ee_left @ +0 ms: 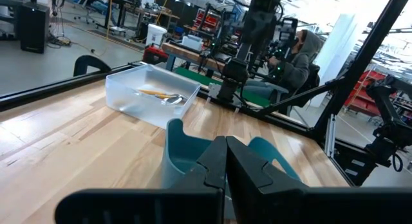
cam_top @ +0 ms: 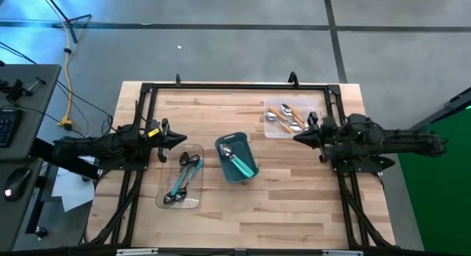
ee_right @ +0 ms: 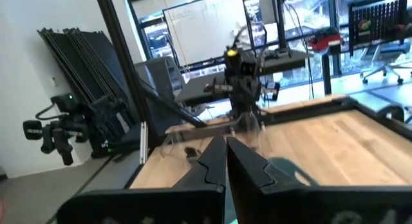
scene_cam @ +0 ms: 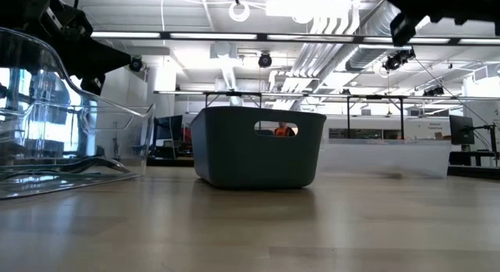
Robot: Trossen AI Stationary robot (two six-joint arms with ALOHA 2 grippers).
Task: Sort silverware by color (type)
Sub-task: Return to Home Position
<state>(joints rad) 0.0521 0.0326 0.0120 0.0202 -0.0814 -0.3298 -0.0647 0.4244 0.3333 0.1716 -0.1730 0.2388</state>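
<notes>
Teal-handled spoon (cam_top: 237,161) lying diagonally in teal bin (cam_top: 232,136), bowl leftward

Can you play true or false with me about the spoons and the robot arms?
1. The orange spoons lie in the clear tray near the right arm. True.
2. The teal bin is empty. False: a teal-handled spoon lies in it.
3. The left gripper is holding a spoon. False: it is shut on nothing and hangs above the table beside the left tray.
4. The right gripper is shut too. True.
</notes>
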